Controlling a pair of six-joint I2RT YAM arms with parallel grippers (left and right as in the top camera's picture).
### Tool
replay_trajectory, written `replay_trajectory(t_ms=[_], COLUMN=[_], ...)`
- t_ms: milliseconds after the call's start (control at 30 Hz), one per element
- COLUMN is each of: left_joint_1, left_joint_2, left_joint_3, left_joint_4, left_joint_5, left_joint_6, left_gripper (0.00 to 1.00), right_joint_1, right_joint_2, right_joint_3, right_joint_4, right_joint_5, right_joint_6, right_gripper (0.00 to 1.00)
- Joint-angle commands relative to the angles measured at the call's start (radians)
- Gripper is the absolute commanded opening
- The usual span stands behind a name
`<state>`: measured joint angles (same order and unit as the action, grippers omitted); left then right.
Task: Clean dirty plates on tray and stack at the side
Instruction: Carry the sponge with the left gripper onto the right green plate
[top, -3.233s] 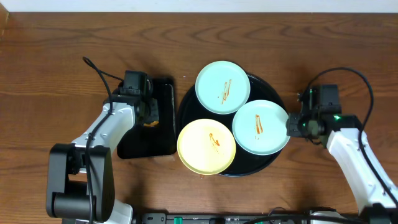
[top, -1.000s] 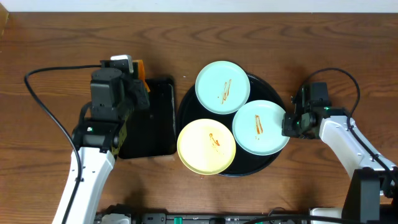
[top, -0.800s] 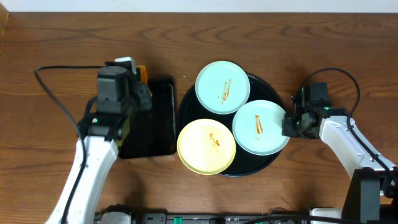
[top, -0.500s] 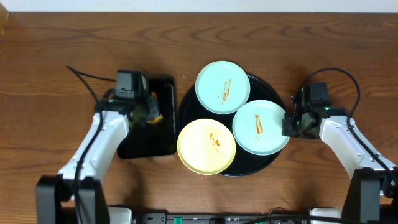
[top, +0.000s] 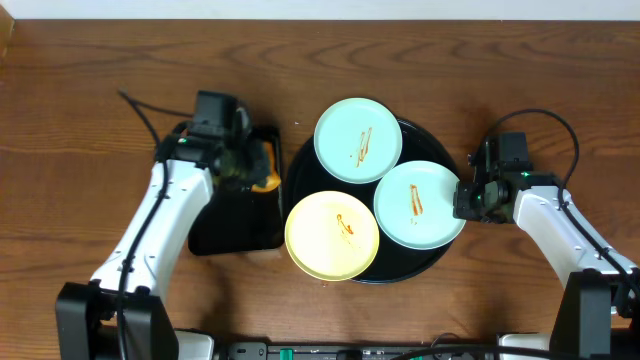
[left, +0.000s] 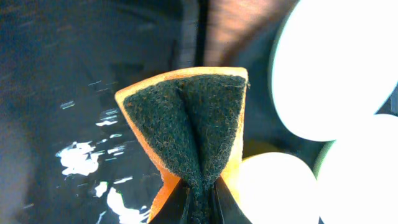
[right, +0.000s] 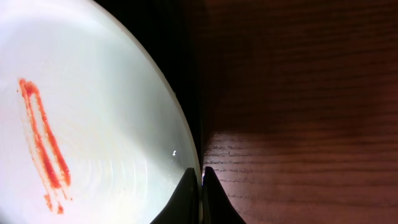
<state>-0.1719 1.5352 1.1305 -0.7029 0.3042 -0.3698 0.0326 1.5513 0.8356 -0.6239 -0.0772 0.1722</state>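
Overhead: all three plates (top: 332, 235) sit smeared on the tray (top: 425, 140). Left end effector (top: 252, 172) carries a sponge (top: 264, 177) over the small tray (top: 235, 225), near the yellow one. There's plenty of bare surface (top: 100, 80) around for stacking.

Left wrist: sponge folded, scourer out, clamped tight.

Right wrist: right end effector (right: 200, 183) nipped onto the mint plate (right: 93, 112) rim, probably steadying it; wood right alongside.

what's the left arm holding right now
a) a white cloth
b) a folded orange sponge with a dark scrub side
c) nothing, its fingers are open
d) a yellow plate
b: in the left wrist view the left fingers pinch a folded orange sponge, dark scrub side facing the camera.
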Motion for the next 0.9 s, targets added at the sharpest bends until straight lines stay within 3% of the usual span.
replay_trajectory(t_ms=[0,400,867], left_joint_1=[-0.107,-0.479,-0.614], left_joint_2=[-0.01,0.176,0.43], left_joint_3=[0.037,0.05,0.225], left_joint_4=[0.021,0.412,0.501], left_joint_5=[0.025,0.032,0.232], left_joint_6=[-0.01,-0.074,-0.261], left_gripper=[0.07,0.07,0.08], right_joint_1=[-0.007,-0.007,-0.007], right_joint_2=[0.005,0.005,0.005], right_joint_3=[0.014,0.014,0.014], right_joint_4=[0.0,0.0,0.0], right_joint_5=[0.017,0.017,0.017], right_joint_6=[-0.005,-0.004,-0.005], right_gripper=[0.01,0.01,0.01])
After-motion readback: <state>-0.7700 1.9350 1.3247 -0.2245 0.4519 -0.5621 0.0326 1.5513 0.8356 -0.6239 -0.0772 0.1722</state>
